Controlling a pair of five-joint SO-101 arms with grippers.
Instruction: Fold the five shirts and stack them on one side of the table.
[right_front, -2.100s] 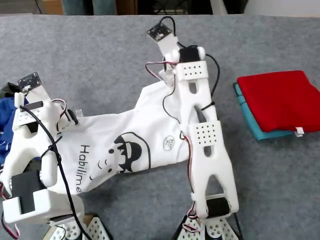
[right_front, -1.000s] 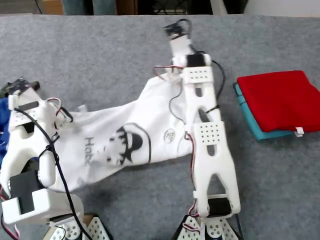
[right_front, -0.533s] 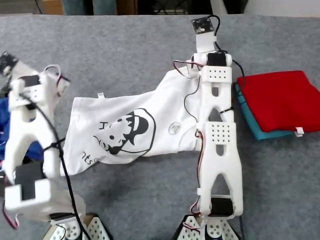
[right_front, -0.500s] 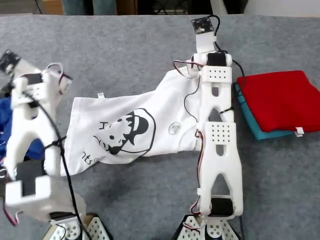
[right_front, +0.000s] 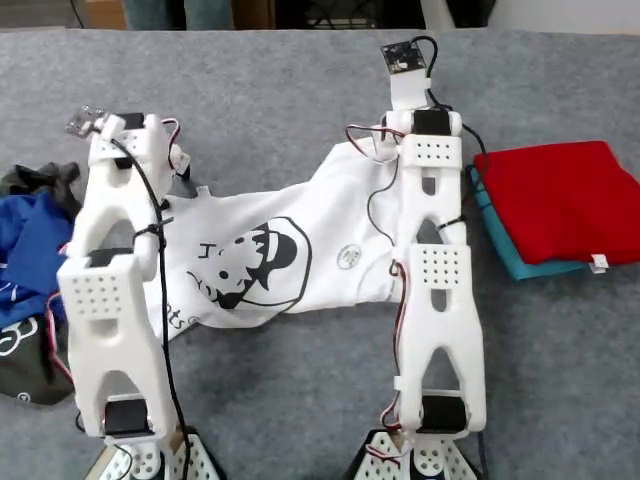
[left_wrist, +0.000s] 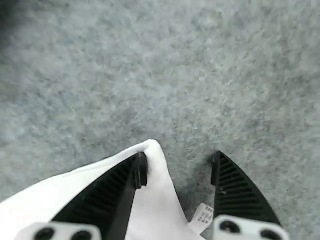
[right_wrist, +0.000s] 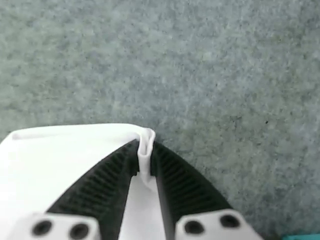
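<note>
One white cotton shirt (right_front: 270, 250) with a black cartoon face lies spread on your grey felt table (right_front: 220, 100), between the two arms. Your right gripper (right_wrist: 145, 150) is pinched tight on a fold of its edge. Your left gripper (left_wrist: 177, 162) stands spread over another corner. Beyond the right arm, a folded red shirt (right_front: 560, 195) tops a folded teal shirt (right_front: 510, 262). A crumpled blue shirt (right_front: 30, 240) heaps beside the left arm.

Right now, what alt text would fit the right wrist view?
The right gripper is shut on a corner of the white shirt, with the cloth pinched into a thin upright fold between its black ribbed fingers. The grey table lies beyond.
</note>
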